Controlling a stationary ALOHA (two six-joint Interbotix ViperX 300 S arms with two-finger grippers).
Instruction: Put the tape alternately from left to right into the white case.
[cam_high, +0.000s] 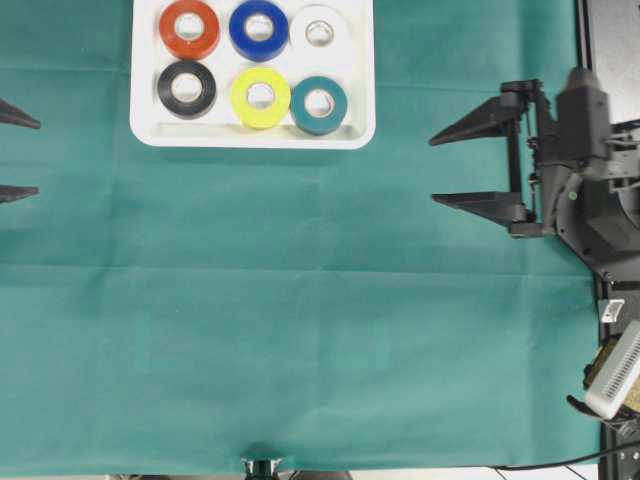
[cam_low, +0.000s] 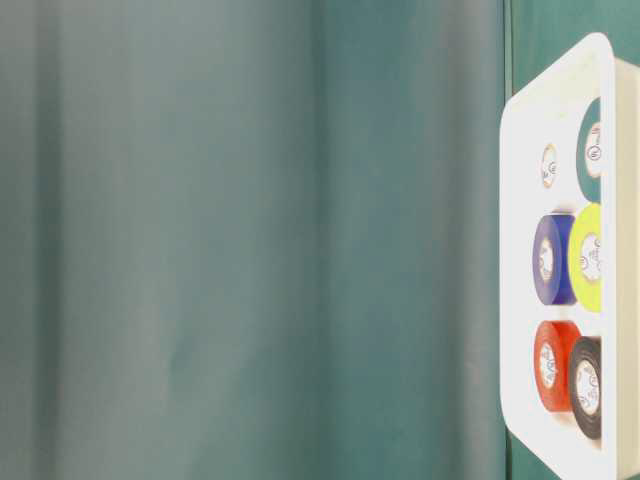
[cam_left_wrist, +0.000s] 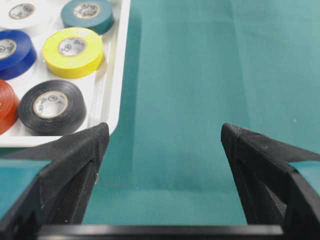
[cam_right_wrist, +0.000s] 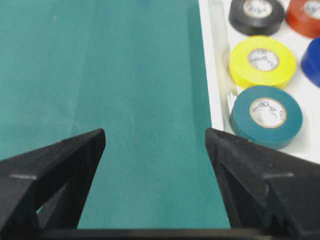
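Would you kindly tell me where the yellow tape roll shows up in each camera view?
Overhead: yellow tape roll, upper left, front-middle of the white case.
Table-level: right edge, mid-height.
Left wrist: upper left.
Right wrist: upper right.
Shared landmark: the teal roll beside it.

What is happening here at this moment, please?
Nothing is being handled right now. All six tape rolls lie inside the white case: red-orange, blue and white in the far row, black, yellow and teal in the near row. The left gripper and the right gripper are both open and empty, over the green cloth, apart from the case. The sorting looks finished.
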